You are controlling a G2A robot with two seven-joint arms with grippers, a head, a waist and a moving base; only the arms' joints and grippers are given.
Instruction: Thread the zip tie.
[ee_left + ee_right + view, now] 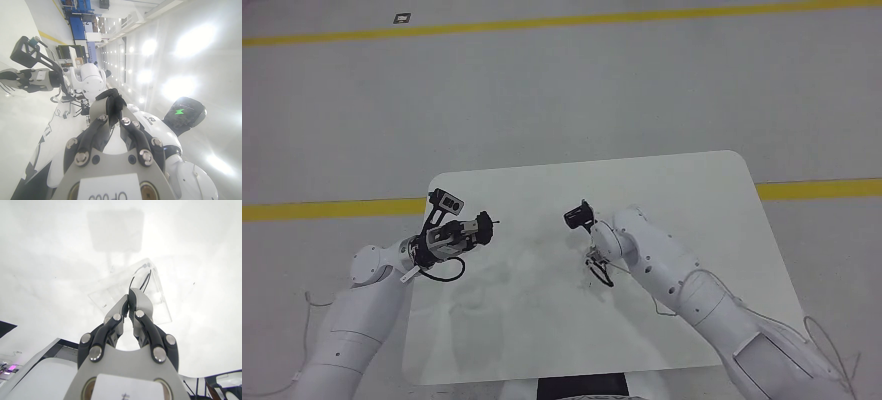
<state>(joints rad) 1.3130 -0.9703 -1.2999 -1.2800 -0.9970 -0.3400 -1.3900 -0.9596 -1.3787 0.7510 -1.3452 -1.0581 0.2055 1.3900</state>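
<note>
**Q:** State of the right gripper (129,300)?

**A:** Jaws pressed together, pointing down at the table (692,190), just right of frame centre in the top view. A thin black tie (132,281) runs out from between the tips and looks pinched there.

**Q:** Which way does the tie lie from the tips?

**A:** Straight ahead of them. Its long axis is roughly in line with the fingers, and its free end hangs over a clear tray (164,306) on the table. The dark strands just beside it, toward the far corner, belong to the same tie.

**Q:** Appearance of the tie?

**A:** Narrow, black, slightly bowed. Head and tail cannot be told apart.

**Q:** State of the left gripper (113,106)?

**A:** Jaws closed. It is held off the table, left of centre in the top view, well apart from the right gripper and turned toward it. It appears to hold something black between its tips.

**Q:** What does the coming move turn on?

**A:** As a judgement, the right arm is nearer the tie. Threading requires tail and head brought onto one axis, and the bow in the tie may throw the tip off line.
</note>
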